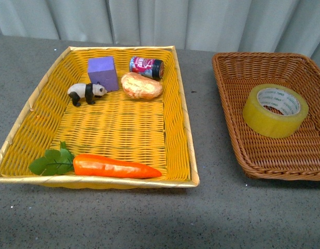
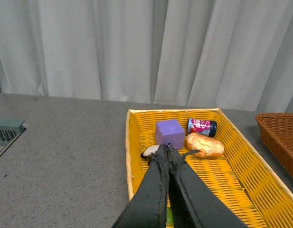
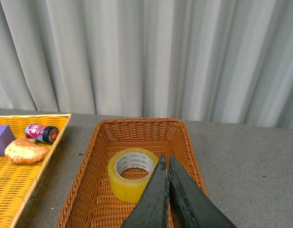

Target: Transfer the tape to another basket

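The tape, a wide yellowish roll with a white core, lies flat in the brown wicker basket on the right. The right wrist view shows the same tape inside that basket. My right gripper hangs shut above the basket, just beside the roll and holding nothing. My left gripper is shut and empty over the yellow tray. Neither gripper appears in the front view.
The yellow woven tray on the left holds a purple block, a toy panda, a small can, a bread piece and a carrot. Grey tabletop lies around both containers; a curtain hangs behind.
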